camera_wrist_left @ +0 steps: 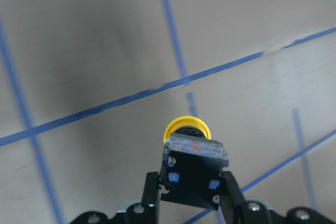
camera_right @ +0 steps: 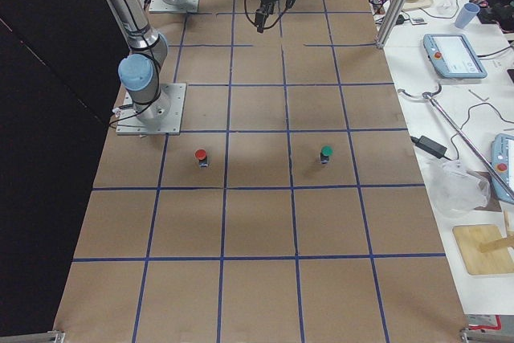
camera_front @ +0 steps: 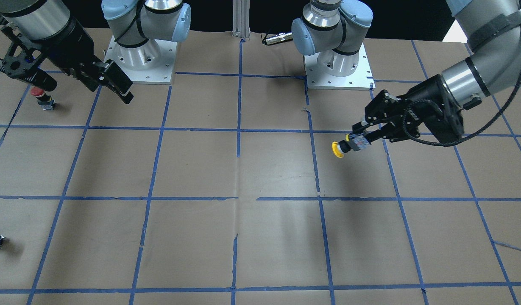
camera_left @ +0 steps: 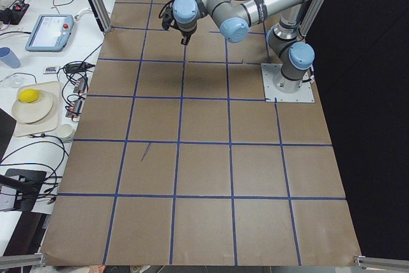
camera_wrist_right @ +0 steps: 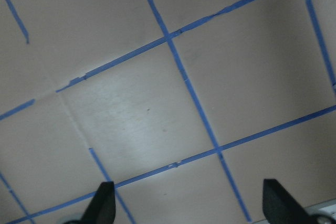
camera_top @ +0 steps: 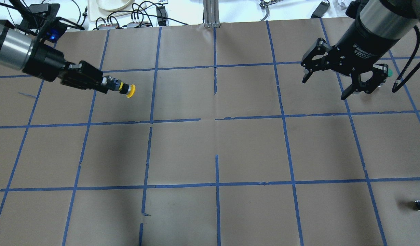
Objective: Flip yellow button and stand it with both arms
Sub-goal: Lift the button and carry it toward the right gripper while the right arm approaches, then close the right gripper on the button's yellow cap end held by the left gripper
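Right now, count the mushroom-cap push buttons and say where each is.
3. The yellow button is held in the left pincer, off the table; the red button and the green button stand on the table near the open right pincer.

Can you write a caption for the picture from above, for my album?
Left black two-finger gripper holds the yellow-capped push-button sideways over the brown table; right gripper hangs open, empty.

At the bottom centre of the frame the left gripper [camera_wrist_left: 191,184] clamps the yellow button [camera_wrist_left: 194,157] by its dark boxy block, one black finger [camera_wrist_left: 152,190] on each side. The round yellow cap points away from the camera (only its upper rim shows above the block). Behind it lies the brown table [camera_wrist_left: 79,35], crossed by blue tape lines [camera_wrist_left: 131,97], with a soft shadow in the upper left.
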Available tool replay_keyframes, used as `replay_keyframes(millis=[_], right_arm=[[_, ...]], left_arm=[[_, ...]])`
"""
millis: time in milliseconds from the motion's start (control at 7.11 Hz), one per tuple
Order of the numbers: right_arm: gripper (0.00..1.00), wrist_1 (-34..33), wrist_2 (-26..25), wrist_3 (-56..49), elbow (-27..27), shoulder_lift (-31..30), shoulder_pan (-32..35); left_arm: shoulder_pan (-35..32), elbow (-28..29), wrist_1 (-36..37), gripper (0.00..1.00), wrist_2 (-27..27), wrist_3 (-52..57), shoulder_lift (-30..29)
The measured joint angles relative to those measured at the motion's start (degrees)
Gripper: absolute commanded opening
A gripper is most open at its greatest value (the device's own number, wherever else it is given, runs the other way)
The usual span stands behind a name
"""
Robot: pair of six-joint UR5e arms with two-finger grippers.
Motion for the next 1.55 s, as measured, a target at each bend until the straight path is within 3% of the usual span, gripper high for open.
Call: replay_keyframes(millis=[281,704,985,1548], right_arm=[[1.0,2.9,15.4,11.8,-0.9,0.8,-2.4],[1.0,6.5,31.4,25.4,-1.0,0.9,-3.9],[1.0,6.8,38.8,33.1,-1.3,0.9,-5.0],[1.0,7.1,49.2,41.2,-4.2,0.6,-5.3]], left_arm=[[-6.1,-1.9,-0.9,0.21,-17.6,-8.3,2.2],[-8.8,-5.5,-0.4,0.2,-38.1,-15.0,4.2],[-12.3,-5.6,0.4,0.19,-44.8,-17.9,4.1],[-16.5,-6.2,1.3,0.18,-47.1,-22.5,3.8]])
